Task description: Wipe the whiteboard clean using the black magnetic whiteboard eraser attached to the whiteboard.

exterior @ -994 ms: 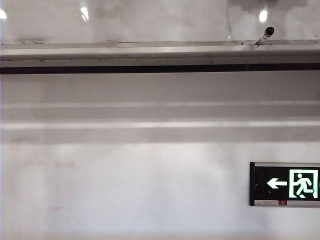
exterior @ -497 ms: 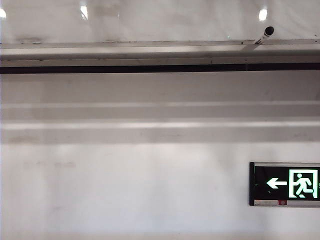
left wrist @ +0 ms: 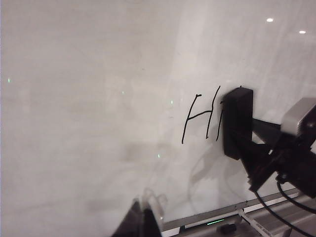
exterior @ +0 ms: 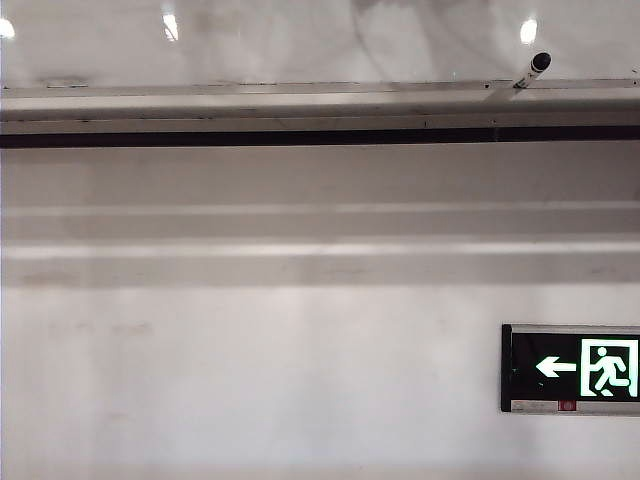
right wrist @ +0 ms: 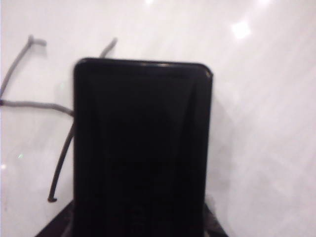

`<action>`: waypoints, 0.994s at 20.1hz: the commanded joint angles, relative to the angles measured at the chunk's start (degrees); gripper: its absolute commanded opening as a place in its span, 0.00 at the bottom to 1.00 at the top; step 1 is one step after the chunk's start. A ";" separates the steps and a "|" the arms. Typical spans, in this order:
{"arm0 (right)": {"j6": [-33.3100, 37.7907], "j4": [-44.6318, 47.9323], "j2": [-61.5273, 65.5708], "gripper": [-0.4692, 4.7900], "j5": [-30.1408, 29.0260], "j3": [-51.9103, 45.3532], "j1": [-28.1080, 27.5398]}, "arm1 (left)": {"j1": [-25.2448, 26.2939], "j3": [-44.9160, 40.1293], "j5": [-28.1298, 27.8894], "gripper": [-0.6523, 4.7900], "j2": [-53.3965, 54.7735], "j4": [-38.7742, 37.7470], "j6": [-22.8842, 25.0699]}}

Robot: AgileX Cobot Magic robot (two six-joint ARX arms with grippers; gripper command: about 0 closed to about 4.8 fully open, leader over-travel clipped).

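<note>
Eraser point(left wrist: 237, 122) — in right end effector point(left wrist: 256, 148) — against whiteboard point(left wrist: 89, 98).

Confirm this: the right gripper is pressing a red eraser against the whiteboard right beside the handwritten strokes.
Wrong on the colour. The eraser held by the right gripper is black, not red, as the left wrist view shows. It does sit against the whiteboard beside the handwritten strokes.
</note>
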 commanded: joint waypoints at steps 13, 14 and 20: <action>-8.92 -4.74 6.84 0.25 0.28 1.01 6.21 | 0.02 0.28 1.53 0.11 -0.63 1.14 0.04; -10.19 -4.63 6.86 0.24 1.60 1.01 6.78 | 0.02 0.28 1.51 0.11 -0.63 1.03 0.04; -15.30 3.87 6.58 0.21 17.57 1.70 7.06 | 0.02 0.28 2.99 0.11 -0.92 0.94 0.04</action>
